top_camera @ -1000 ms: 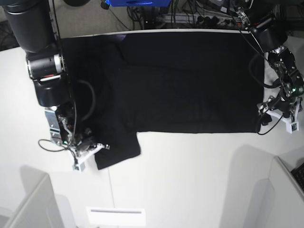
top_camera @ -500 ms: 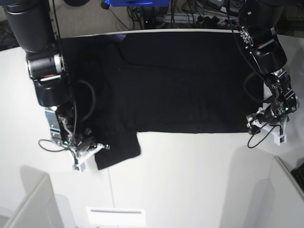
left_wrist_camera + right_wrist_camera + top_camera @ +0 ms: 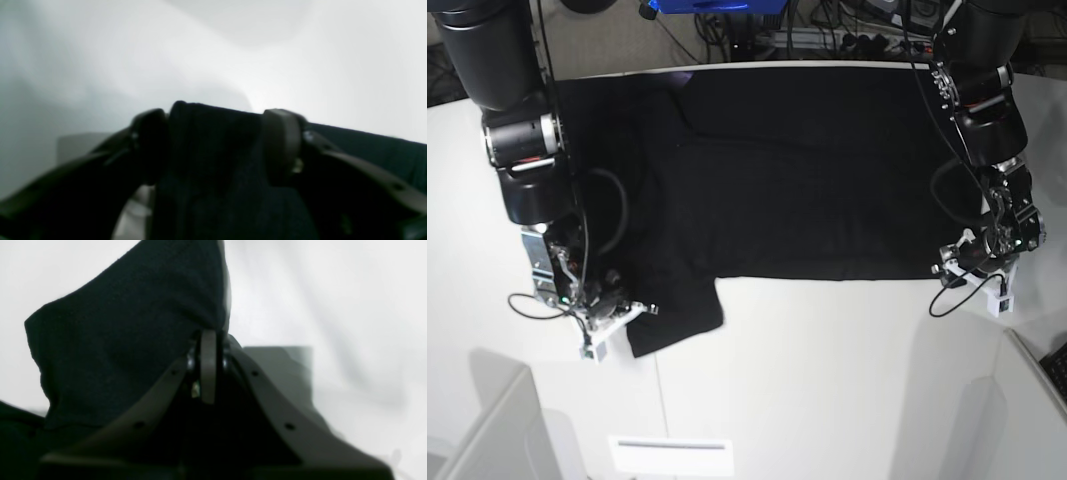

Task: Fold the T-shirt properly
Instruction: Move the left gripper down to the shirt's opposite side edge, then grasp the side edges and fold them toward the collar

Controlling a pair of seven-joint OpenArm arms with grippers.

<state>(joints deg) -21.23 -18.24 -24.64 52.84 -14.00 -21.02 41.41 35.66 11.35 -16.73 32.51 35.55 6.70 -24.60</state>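
Lying flat and plain side up, the T-shirt (image 3: 807,170) covers the far half of the white worktop (image 3: 827,380), one sleeve poking toward the near edge. Right claw (image 3: 208,373) is clamped on that sleeve's cloth at the shirt's near corner, jaws fully together. Left claw (image 3: 217,146) sits at the shirt's opposite near corner with jaws parted and a fold of black cloth between its fingers (image 3: 280,143), not pinched tight.
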